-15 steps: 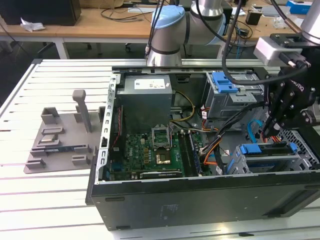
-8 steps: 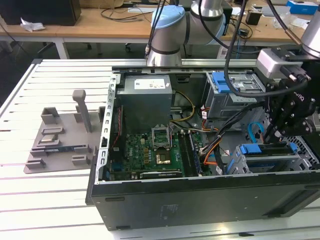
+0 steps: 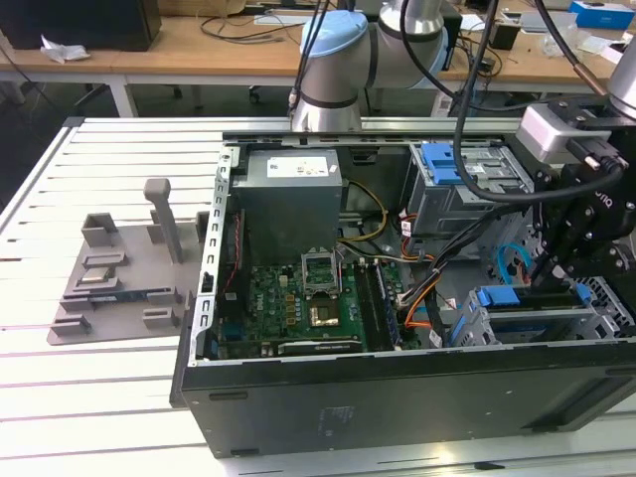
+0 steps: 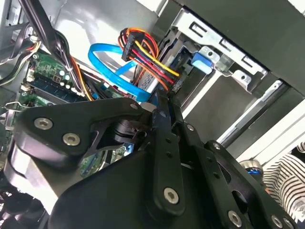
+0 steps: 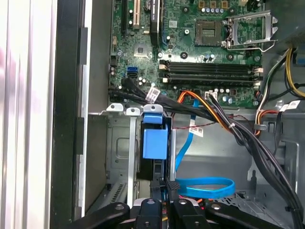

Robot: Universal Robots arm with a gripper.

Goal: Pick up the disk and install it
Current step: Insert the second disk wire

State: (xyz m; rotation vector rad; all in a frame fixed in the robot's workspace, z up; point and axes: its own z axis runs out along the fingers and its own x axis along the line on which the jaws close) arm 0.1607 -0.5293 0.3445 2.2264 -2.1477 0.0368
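One black pincer (image 5: 162,200), pressed together at the blue-railed silver disk (image 5: 155,143) edge-on over the grey metal bay (image 5: 119,157); risk: blue cable (image 5: 209,187) snagging.

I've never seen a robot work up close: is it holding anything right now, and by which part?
It cannot be told. The gripper is at the near end of the disk, which stands in the metal bay; a hold isn't visible.

No readable text; power supply (image 3: 290,189) sticker (white) print illegible
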